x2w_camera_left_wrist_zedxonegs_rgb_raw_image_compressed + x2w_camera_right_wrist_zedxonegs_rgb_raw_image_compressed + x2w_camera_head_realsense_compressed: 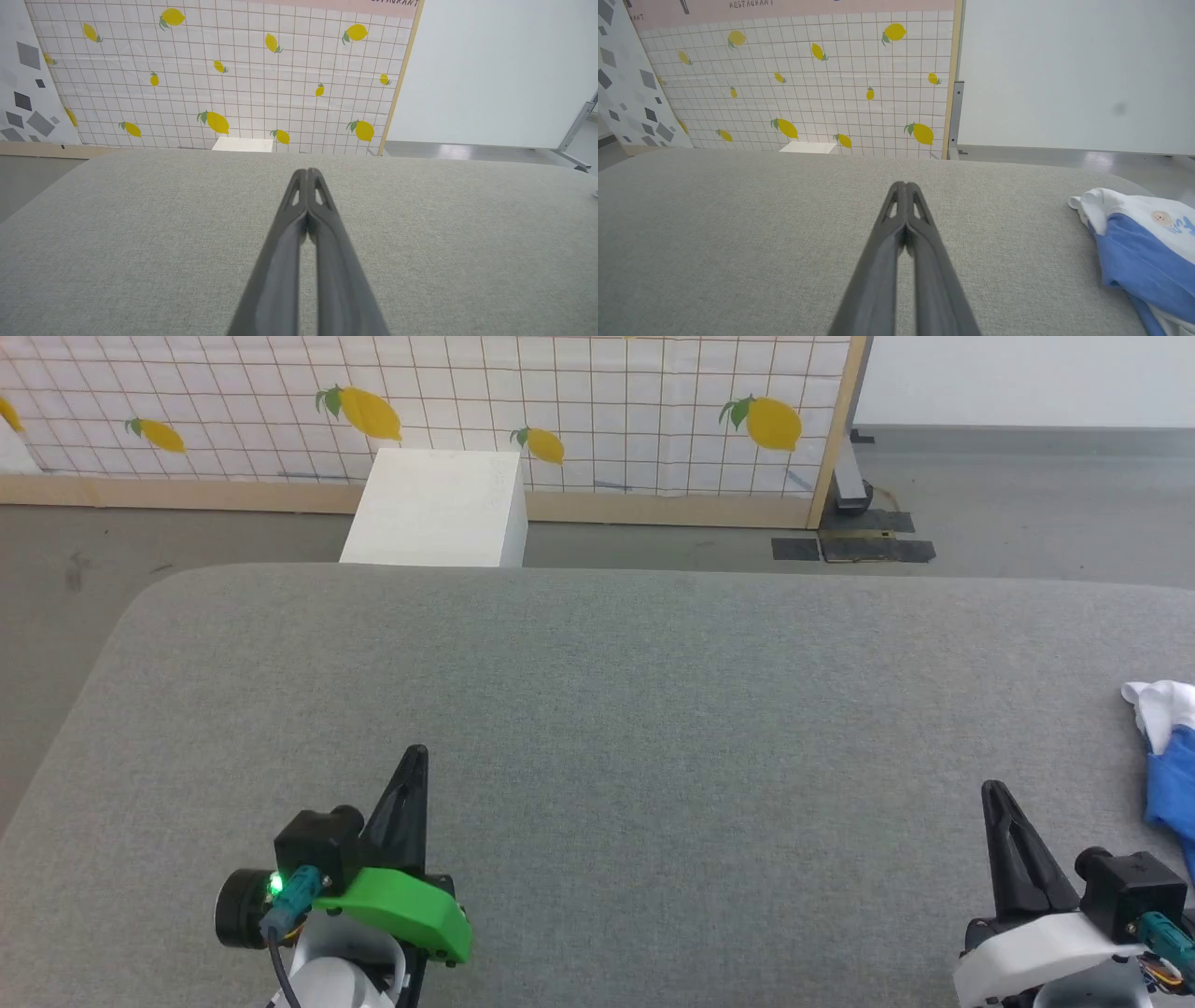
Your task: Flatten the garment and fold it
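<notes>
grey woven cloth covers the bench (597, 691). near its front edge the left end effector (417, 754) and the right end effector (992, 790) sit well apart, each with its fingers pressed together tip to tip and nothing between them. the garment (1165, 747) lies crumpled at the bench's right edge, near the right end effector but apart from it, with white folds over blue. past the far edge a white box (434, 509) stands on the floor (187, 537) and behind it, a lemon-printed panel (579, 392).
</notes>
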{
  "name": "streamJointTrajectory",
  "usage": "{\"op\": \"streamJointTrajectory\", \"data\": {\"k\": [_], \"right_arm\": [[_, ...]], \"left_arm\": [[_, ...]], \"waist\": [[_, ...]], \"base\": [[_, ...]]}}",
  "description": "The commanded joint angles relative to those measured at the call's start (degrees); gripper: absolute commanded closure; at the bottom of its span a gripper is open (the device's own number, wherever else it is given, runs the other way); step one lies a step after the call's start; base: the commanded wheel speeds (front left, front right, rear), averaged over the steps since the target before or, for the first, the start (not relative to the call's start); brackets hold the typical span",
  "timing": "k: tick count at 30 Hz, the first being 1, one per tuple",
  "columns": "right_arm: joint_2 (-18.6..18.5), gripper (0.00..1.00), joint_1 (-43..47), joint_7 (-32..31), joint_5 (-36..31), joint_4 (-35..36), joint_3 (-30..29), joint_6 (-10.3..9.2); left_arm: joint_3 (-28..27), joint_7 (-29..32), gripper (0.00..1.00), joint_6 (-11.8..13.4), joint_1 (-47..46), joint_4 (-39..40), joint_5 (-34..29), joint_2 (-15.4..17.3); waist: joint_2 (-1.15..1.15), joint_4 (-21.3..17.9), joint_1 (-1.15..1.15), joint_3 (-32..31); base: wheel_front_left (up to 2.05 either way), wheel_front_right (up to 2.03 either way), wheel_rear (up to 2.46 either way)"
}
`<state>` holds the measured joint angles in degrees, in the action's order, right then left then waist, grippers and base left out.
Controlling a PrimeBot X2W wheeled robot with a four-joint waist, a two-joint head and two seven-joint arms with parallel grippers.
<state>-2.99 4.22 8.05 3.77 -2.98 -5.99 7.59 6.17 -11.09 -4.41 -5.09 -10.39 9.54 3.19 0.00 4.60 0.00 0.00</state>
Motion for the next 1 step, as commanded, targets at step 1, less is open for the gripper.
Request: {"op": "streamJointTrajectory", "data": {"k": [1], "right_arm": [[0.03,1.0,-0.98,-0.33,-0.42,0.41,0.25,-0.03]], "left_arm": [[-0.35,0.36,1.0,0.44,0.98,0.46,-0.55,-0.08]], "waist": [[0.0,-0.07,0.0,0.0]], "base": [[0.0,0.0,0.0]]}}
